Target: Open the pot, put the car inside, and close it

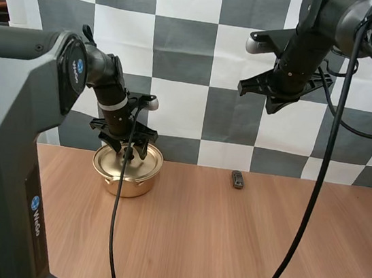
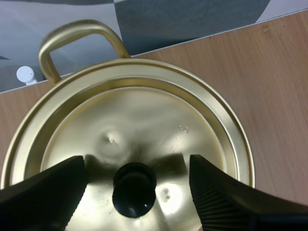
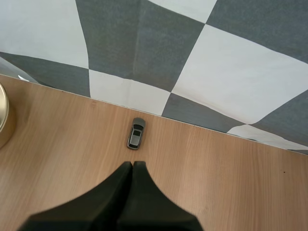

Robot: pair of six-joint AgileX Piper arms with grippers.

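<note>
Now straddles the black knob [image 2: 134,188] of the domed gold metal lid [image 2: 144,120], left gripper [image 2: 137,178] spread wide, pinching nothing. Likely stiff, light, slick; best taken there. Carries the right gripper [image 3: 132,168] clenched empty, high above the small grey toy car [image 3: 136,133] at three o'clock from the gold pot [image 1: 125,184]. Shows gaps beside the knob from the left wrist and from the high view.

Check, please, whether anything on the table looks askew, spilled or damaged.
Nothing is spilled or askew: the lid sits level on the pot, and the car stands upright on the table. The only oddity is two small dimples in the lid near its knob, possibly dents.
</note>
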